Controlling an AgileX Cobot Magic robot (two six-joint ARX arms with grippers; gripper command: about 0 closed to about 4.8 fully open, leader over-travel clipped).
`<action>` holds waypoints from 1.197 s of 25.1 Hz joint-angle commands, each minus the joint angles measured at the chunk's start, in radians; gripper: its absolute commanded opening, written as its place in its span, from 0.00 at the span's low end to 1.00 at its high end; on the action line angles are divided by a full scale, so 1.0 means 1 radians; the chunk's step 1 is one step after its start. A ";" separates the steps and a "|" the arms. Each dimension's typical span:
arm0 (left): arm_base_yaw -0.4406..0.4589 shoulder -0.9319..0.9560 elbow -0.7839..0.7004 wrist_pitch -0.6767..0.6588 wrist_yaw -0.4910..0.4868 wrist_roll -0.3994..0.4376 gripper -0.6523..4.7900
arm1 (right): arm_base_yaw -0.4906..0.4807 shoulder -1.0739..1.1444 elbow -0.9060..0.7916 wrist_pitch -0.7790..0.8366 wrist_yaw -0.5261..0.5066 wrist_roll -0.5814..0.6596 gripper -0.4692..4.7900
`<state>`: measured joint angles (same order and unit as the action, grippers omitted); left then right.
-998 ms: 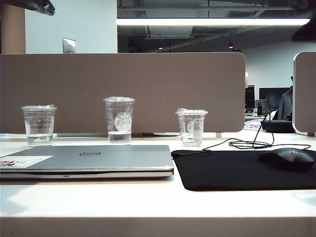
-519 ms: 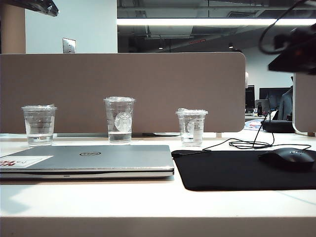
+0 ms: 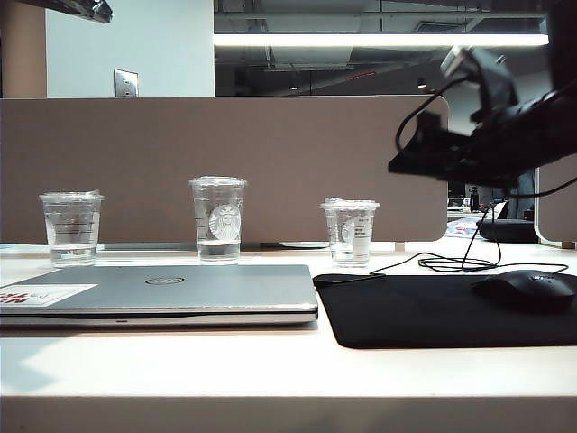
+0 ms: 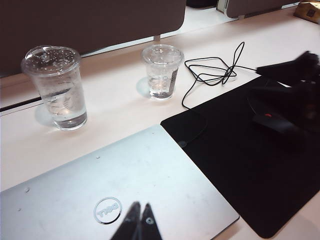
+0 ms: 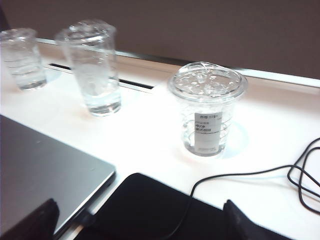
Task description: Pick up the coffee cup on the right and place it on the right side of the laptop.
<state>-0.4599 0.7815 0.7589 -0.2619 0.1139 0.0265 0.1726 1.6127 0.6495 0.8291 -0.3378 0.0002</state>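
The coffee cup (image 3: 350, 233), short and clear with a flat lid and a white printed label, stands at the back of the desk, right of the other two cups; it shows too in the wrist views (image 5: 207, 107) (image 4: 161, 70). The silver Dell laptop (image 3: 162, 293) lies shut at front left (image 4: 120, 195) (image 5: 35, 170). My right gripper (image 3: 410, 162) hangs in the air up and to the right of the cup. It is open (image 5: 140, 227), wide apart and empty, over the mouse pad's edge with the cup ahead. My left gripper (image 4: 140, 220) is shut and empty above the laptop lid.
A taller cup with a round logo (image 3: 217, 219) and a short lined cup (image 3: 71, 228) stand behind the laptop. A black mouse pad (image 3: 424, 311) with a black mouse (image 3: 527, 290) lies to the right, its cable (image 3: 451, 263) looped just right of the coffee cup. A grey partition (image 3: 225, 167) backs the desk.
My right arm has swung in from the upper right, coming down and leftward toward the coffee cup. The cups, laptop and left gripper have kept still.
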 commanded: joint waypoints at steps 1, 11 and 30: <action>0.000 -0.002 0.008 0.016 0.008 -0.001 0.11 | 0.001 0.074 0.078 0.022 -0.005 0.000 1.00; 0.000 -0.002 0.008 0.015 0.050 -0.002 0.11 | 0.002 0.339 0.354 0.020 -0.006 0.000 1.00; 0.000 -0.002 0.008 0.015 0.051 -0.027 0.11 | 0.002 0.620 0.643 0.003 -0.005 0.000 1.00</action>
<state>-0.4595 0.7815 0.7589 -0.2588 0.1570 0.0032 0.1722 2.2272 1.2747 0.8207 -0.3416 -0.0002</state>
